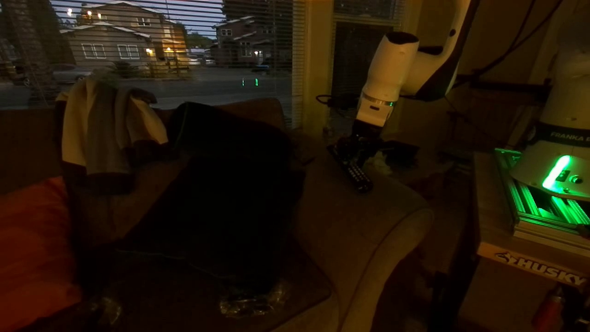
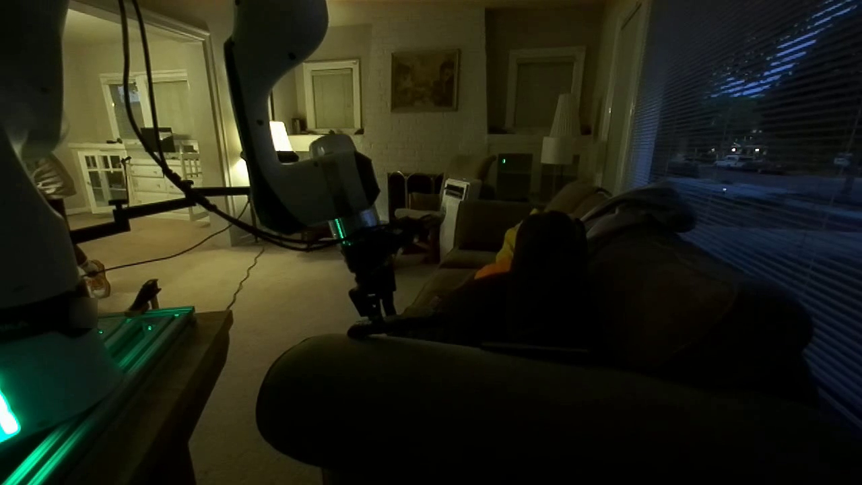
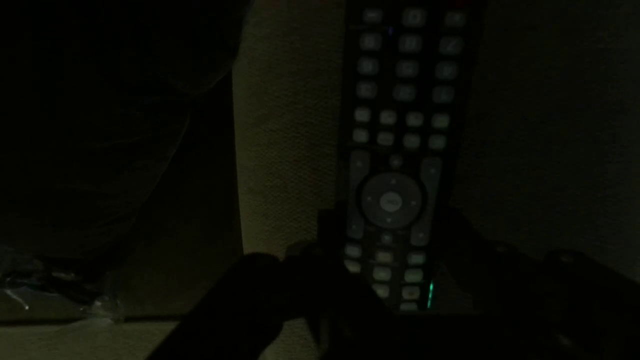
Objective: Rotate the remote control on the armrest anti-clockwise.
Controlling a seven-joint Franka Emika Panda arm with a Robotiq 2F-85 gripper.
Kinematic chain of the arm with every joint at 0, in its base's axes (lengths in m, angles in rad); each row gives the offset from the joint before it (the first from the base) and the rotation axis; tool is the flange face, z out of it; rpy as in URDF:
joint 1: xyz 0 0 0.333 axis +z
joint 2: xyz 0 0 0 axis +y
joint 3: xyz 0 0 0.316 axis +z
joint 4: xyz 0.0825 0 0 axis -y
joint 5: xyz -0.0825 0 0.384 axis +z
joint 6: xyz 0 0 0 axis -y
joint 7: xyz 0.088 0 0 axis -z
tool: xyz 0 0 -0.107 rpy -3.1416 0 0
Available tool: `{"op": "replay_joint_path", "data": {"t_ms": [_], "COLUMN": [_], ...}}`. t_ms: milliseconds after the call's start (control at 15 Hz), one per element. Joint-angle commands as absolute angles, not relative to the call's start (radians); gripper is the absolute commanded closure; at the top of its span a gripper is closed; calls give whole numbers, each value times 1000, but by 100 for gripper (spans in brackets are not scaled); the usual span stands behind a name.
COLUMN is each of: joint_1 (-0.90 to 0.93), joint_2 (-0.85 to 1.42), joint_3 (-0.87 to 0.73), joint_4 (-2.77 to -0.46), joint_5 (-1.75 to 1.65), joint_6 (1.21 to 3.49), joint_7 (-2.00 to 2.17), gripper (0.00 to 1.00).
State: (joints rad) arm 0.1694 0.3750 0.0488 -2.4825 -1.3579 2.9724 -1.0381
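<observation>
The remote control (image 3: 392, 200) lay on the armrest (image 1: 359, 216), between the fingers (image 3: 330, 232) of the pincer (image 3: 390, 225). They gripped it.

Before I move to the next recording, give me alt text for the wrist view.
A dark remote control lies buttons-up on the fabric armrest, with the gripper gripping it. Crinkled clear plastic shows lower left.

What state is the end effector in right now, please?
End effector: clamped on the remote control.
</observation>
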Motion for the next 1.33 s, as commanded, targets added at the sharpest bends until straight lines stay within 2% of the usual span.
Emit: {"op": "replay_joint_path", "data": {"t_ms": [0, 1267], "joint_1": [132, 88], "joint_2": [417, 404], "joint_3": [69, 87], "joint_4": [-2486, -2526], "joint_5": [-1339, -1279], "joint_6": [3003, 2950], "joint_7": [-1137, -1352], "gripper": [72, 72]}}
